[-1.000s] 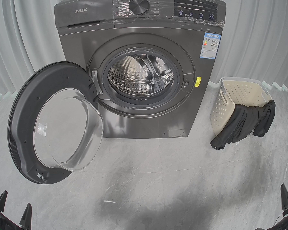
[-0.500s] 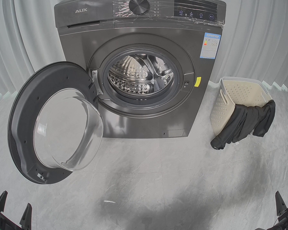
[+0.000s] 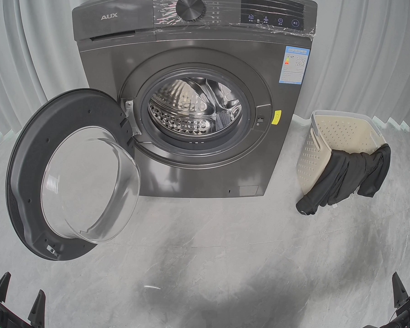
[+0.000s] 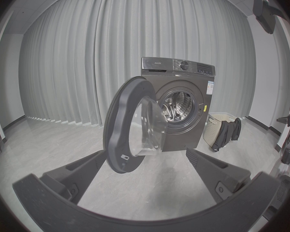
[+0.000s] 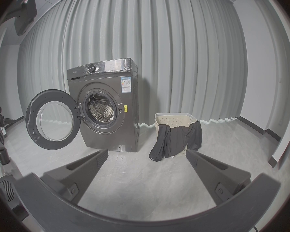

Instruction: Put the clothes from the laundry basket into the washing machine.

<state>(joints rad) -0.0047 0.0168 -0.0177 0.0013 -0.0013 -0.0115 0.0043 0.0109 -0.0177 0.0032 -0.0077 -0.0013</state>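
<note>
Grey marble-look floor (image 3: 223, 251) fronts the open-doored washing machine (image 3: 191, 178) as our left gripper (image 3: 23, 285) and right gripper (image 3: 408, 270) hang released and empty — we judge it best to pinch a thick fold of the dark garment (image 3: 346, 174) draped over the laundry basket (image 3: 346, 132) rim beside the machine.

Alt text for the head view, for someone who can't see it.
A grey washer stands with its door swung open to the left and its drum empty. To its right, a dark garment hangs out over the rim of a basket. The left gripper and right gripper sit low, jaws open.
</note>
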